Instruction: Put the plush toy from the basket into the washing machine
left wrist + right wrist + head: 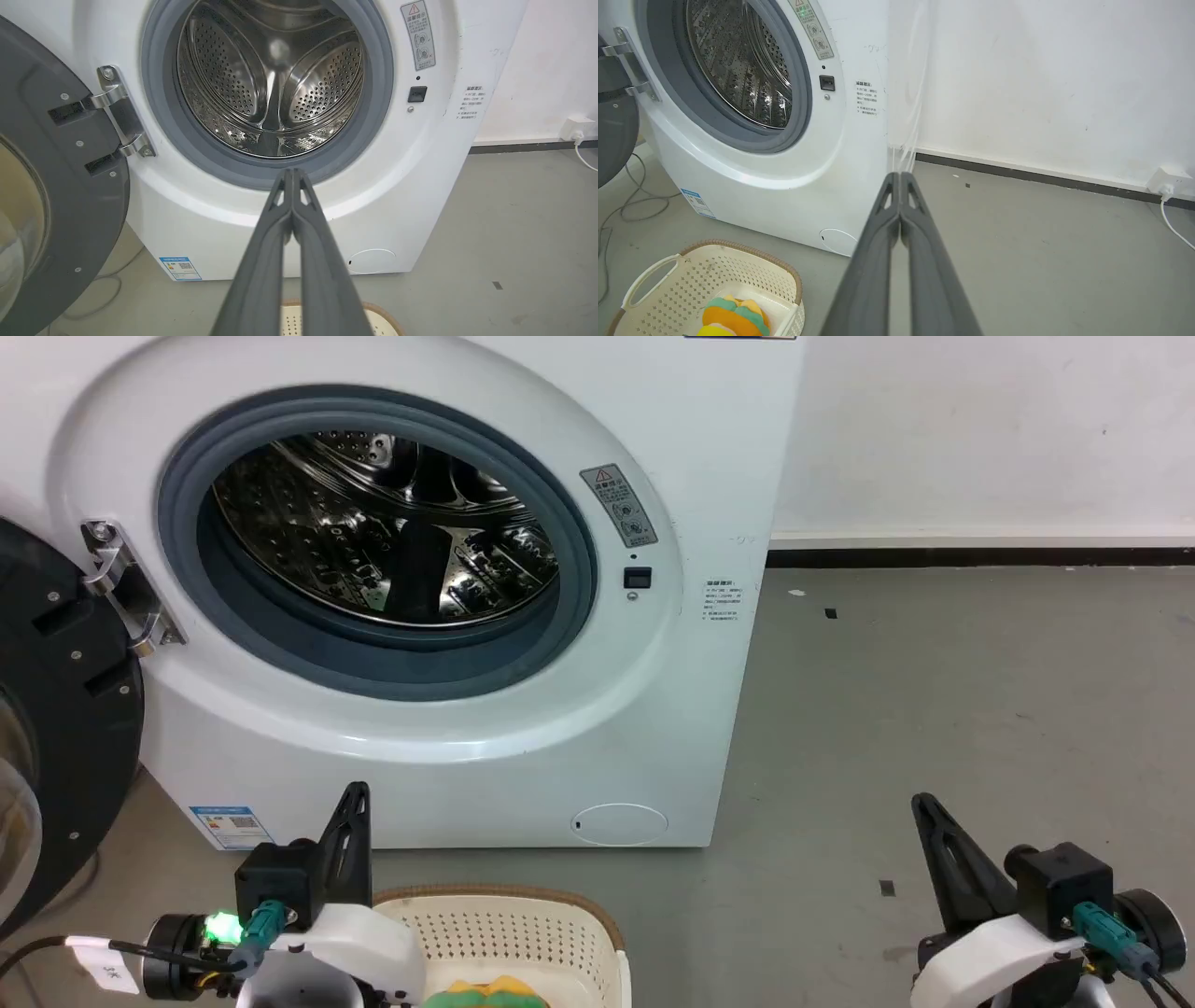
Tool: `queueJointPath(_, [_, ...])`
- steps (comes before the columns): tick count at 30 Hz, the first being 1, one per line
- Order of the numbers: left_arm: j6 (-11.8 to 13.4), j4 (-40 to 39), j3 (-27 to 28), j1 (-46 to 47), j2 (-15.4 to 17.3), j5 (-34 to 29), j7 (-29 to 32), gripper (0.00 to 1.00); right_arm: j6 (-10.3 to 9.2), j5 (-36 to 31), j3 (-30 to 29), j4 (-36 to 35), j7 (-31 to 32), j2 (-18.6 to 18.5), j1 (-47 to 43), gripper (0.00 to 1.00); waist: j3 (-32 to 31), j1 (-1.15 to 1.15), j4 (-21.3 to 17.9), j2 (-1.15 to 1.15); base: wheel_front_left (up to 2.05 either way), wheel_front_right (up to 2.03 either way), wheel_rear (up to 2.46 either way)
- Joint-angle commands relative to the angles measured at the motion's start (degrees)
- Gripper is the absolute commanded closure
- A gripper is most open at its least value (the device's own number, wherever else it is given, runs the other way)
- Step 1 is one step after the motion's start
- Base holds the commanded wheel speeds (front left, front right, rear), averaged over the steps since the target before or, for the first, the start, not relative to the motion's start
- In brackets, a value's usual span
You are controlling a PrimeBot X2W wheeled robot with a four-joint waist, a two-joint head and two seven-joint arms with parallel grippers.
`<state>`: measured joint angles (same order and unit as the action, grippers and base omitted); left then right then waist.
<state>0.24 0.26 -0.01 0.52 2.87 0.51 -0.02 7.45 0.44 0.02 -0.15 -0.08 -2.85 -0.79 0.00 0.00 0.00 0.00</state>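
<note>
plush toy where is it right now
The plush toy lies inside the basket, at the lower left of the right wrist view, on the floor just in front of the washing machine.

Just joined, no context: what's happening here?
Nothing is being handled yet. The plush toy lies in the basket on the floor in front of the washing machine, whose door is swung open, exposing the drum. The left claw and right claw are both shut and hold nothing, the left near the basket, the right off to the side.
</note>
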Motion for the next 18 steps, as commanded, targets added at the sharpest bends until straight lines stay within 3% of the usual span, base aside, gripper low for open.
queueJointPath(1, [-0.2, -0.3, 0.0, -0.5, 0.0, -0.5, 0.0, 1.00, 0.03, -0.4, 0.0, 0.1, 0.1, 0.0, 0.8, 1.00, 0.0, 0.00, 0.0, 0.00, 0.00, 0.00, 0.00])
queueJointPath(18, [-0.2, -0.3, 0.0, -0.5, 0.0, -0.5, 0.0, 1.00, 0.03, -0.4, 0.0, 0.1, 0.1, 0.0, 0.8, 1.00, 0.0, 0.00, 0.0, 0.00, 0.00, 0.00, 0.00])
